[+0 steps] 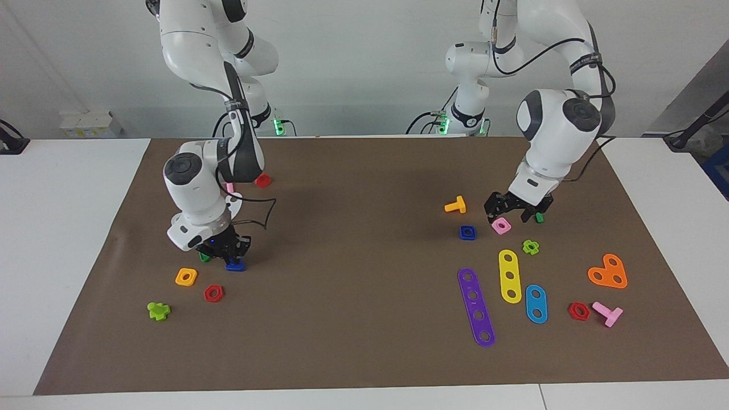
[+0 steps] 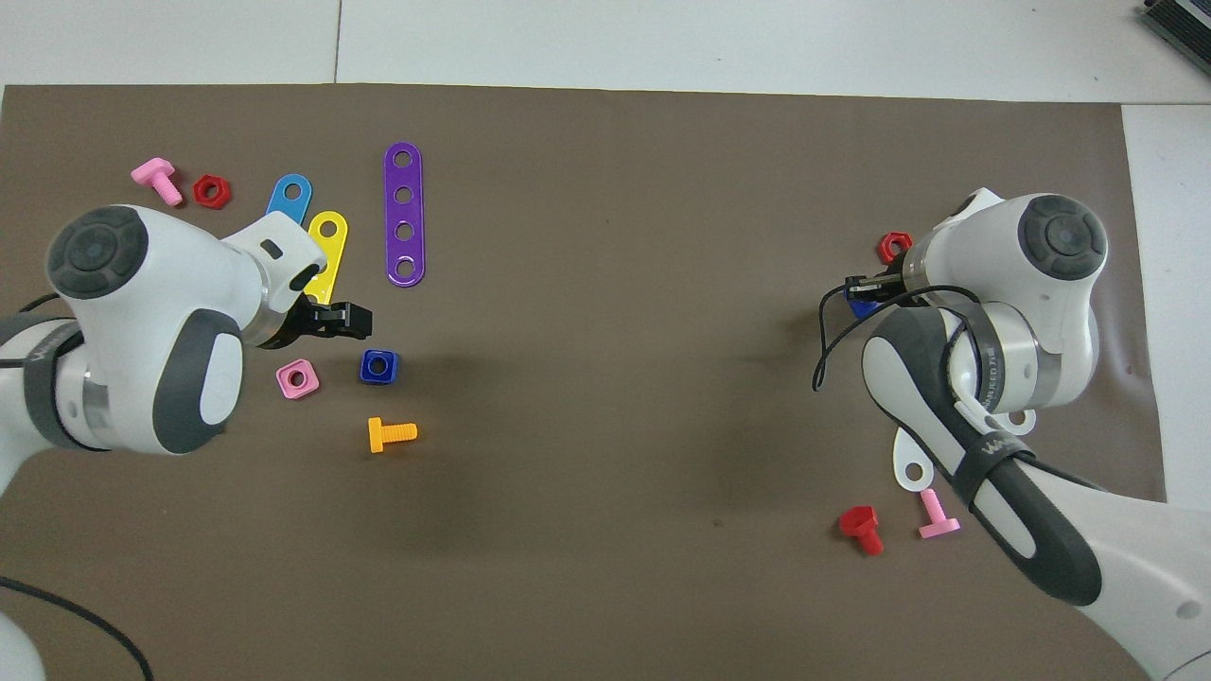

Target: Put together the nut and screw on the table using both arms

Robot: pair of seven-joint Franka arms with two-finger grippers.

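The dark-blue screw (image 1: 235, 266) lies on the brown mat (image 1: 364, 296) toward the right arm's end of the table. My right gripper (image 1: 228, 255) is down at the screw, with its tips right at it. In the overhead view the right gripper (image 2: 863, 287) covers most of the screw (image 2: 859, 306). The dark-blue nut (image 1: 467, 232) lies flat toward the left arm's end, untouched, and also shows in the overhead view (image 2: 378, 366). My left gripper (image 1: 508, 212) is open and empty, low over the mat by the pink nut (image 1: 501, 226), beside the blue nut. It also shows in the overhead view (image 2: 352, 320).
An orange bolt (image 1: 455, 205), a green bolt (image 1: 539, 216) and a light-green cross nut (image 1: 531, 246) lie around the left gripper. Purple (image 1: 476, 307), yellow (image 1: 510, 276) and blue (image 1: 536, 303) strips lie farther out. An orange nut (image 1: 186, 277) and a red hex nut (image 1: 213, 293) lie by the screw.
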